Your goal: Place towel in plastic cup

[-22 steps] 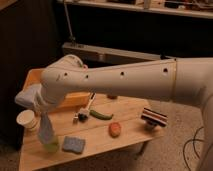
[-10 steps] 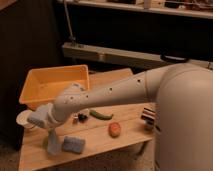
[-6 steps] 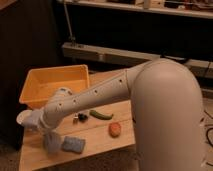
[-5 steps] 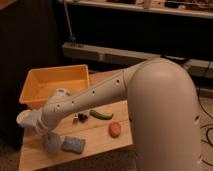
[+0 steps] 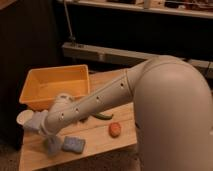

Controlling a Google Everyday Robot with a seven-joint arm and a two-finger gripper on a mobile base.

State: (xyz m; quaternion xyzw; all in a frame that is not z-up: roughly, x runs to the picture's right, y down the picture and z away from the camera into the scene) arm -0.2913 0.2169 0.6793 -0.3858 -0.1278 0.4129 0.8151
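A grey-blue towel (image 5: 51, 145) hangs down at the front left of the wooden table (image 5: 95, 142), just under the end of my arm. My gripper (image 5: 36, 122) is at the arm's tip, directly above and slightly left of the towel, and touches or nearly touches it. A small white plastic cup (image 5: 23, 118) stands at the table's left edge, right beside the gripper. The greenish cup seen earlier is hidden, at the spot where the towel now hangs.
A yellow bin (image 5: 55, 85) sits at the back left. A blue sponge (image 5: 73, 145) lies just right of the towel. A green object (image 5: 103, 116) and an orange one (image 5: 114, 130) lie mid-table. My large arm crosses the right side.
The arm has swung down and toward the camera, uncovering the yellow bin. The towel has dropped from above the greenish cup to table level, and that cup no longer shows.
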